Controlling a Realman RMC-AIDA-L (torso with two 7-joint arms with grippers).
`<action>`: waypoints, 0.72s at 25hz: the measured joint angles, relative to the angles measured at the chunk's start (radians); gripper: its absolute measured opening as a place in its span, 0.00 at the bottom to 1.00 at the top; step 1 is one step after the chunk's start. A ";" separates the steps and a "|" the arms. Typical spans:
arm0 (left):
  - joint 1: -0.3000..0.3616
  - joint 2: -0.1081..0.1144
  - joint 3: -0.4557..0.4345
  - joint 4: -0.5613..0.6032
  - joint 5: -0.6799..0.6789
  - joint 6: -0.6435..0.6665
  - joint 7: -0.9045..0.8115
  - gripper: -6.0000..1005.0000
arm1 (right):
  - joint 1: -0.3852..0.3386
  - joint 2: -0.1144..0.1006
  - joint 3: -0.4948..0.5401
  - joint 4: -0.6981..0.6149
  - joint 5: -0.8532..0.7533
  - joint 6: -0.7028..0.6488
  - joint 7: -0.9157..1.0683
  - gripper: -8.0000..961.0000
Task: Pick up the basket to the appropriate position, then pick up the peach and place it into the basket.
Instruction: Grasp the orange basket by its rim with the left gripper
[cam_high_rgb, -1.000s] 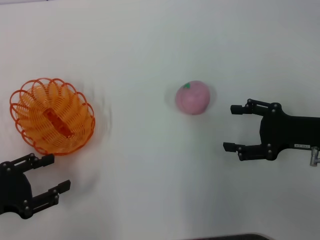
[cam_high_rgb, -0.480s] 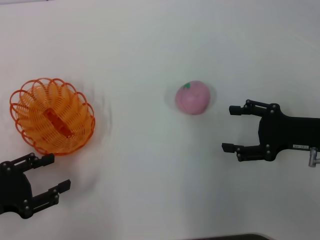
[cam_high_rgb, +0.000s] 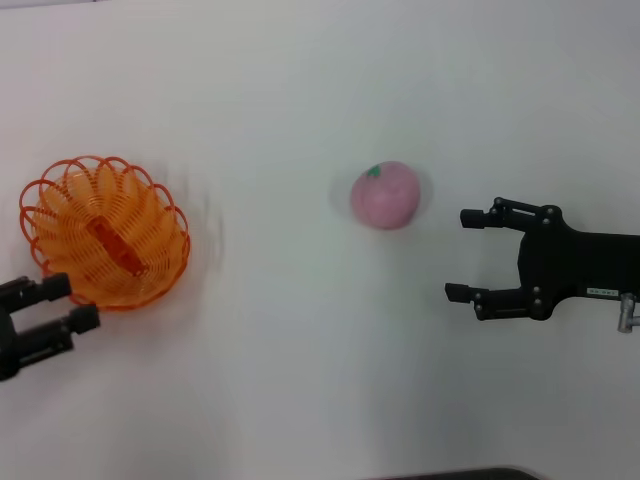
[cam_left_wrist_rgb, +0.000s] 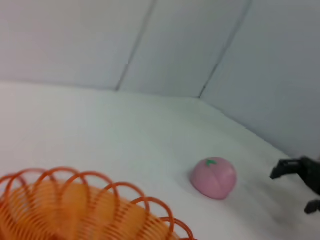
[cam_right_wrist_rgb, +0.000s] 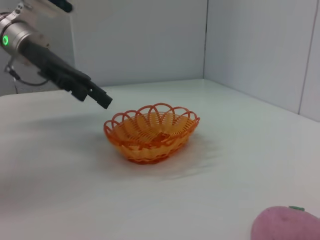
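Basket (cam_high_rgb: 104, 233): orange, oval, looped rim, standing upright on my white table (cam_high_rgb: 300, 380); this is my landmark.
Basket contents: nothing in it; only its own ribbed floor shows.
Peach (cam_high_rgb: 385, 195): pink, round, small green spot on top; on the table well apart from the basket, toward my right side, touching neither gripper.
My left gripper (cam_high_rgb: 58, 304): at the basket's near rim, on the side closest to me; fingers parted, nothing between them; from the right wrist camera it hangs just above and beside the rim, and I cannot tell whether it touches.
My right gripper (cam_high_rgb: 468, 254): far from the basket, beyond the peach on my right; fingers spread wide and empty, tips pointing back toward the basket, near the peach but clear of it.
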 joint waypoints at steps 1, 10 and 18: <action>-0.005 0.004 -0.001 0.001 0.004 0.001 -0.024 0.69 | 0.000 0.000 0.001 0.000 0.001 0.000 0.000 0.95; -0.070 0.026 0.001 0.083 0.052 -0.019 -0.291 0.69 | -0.002 0.000 0.002 -0.003 0.001 0.001 0.007 0.95; -0.127 -0.016 0.026 0.338 0.140 -0.059 -0.452 0.69 | 0.003 0.000 -0.001 -0.003 0.002 0.003 0.008 0.95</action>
